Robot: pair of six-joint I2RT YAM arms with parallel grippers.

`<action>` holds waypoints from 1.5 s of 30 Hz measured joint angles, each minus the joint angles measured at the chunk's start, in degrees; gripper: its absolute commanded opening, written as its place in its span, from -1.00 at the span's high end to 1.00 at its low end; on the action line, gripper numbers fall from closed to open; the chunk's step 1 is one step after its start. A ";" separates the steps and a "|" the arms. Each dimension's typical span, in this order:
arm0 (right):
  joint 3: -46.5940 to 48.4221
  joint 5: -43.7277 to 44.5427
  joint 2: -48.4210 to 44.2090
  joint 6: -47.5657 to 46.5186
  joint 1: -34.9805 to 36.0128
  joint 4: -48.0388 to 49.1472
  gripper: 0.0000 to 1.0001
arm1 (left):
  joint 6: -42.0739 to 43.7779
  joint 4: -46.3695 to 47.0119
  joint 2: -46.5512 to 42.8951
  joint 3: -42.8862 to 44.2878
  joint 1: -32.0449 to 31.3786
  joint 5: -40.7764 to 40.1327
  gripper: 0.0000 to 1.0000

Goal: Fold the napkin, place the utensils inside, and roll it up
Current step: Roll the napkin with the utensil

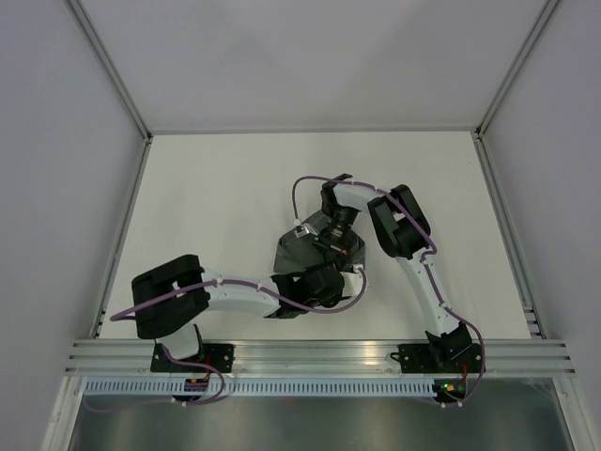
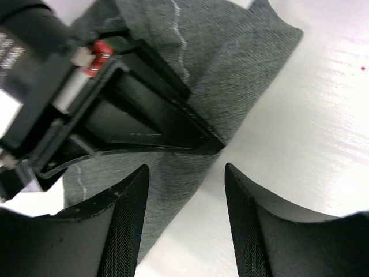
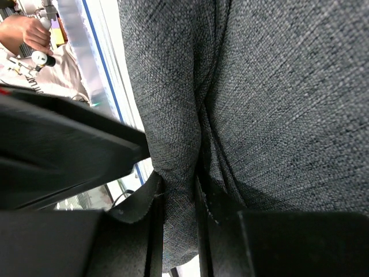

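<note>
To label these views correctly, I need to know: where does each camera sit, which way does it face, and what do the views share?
Top external: above and behind the bases, looking down on the table; both arms show, meeting over the napkin.
Left wrist: on the left arm, looking past its open left tool at the napkin's edge and the right tool.
Right wrist: on the right arm, close on the cloth fold pinched between its fingers.
Shared: all three show the napkin.
</note>
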 measured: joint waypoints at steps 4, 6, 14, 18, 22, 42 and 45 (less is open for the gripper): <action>0.37 0.00 0.31 0.00 0.00 -0.37 0.81 | 0.76 0.66 2.73 0.00 0.00 0.57 -0.21; 0.76 -0.04 0.66 0.00 0.00 -0.74 0.81 | 1.25 1.53 3.63 0.04 0.00 0.44 -0.21; 0.94 -0.13 0.98 0.02 -0.46 -1.07 0.81 | 1.66 3.76 5.95 1.01 0.20 -0.33 0.24; 1.14 -0.15 1.07 0.00 -0.96 -1.07 0.73 | 3.06 3.32 7.21 2.05 0.39 -0.76 0.63; 1.49 0.02 1.07 -0.35 -1.60 -1.07 0.38 | 4.17 2.89 7.80 2.99 0.83 -0.15 0.82; 0.94 4.57 -9.60 -1.49 -6.10 8.46 -0.30 | 3.28 2.10 7.65 5.42 7.45 15.08 0.95; 0.90 3.98 -12.22 -1.18 -9.33 10.67 -0.30 | 2.38 2.21 7.65 5.68 8.70 18.36 0.95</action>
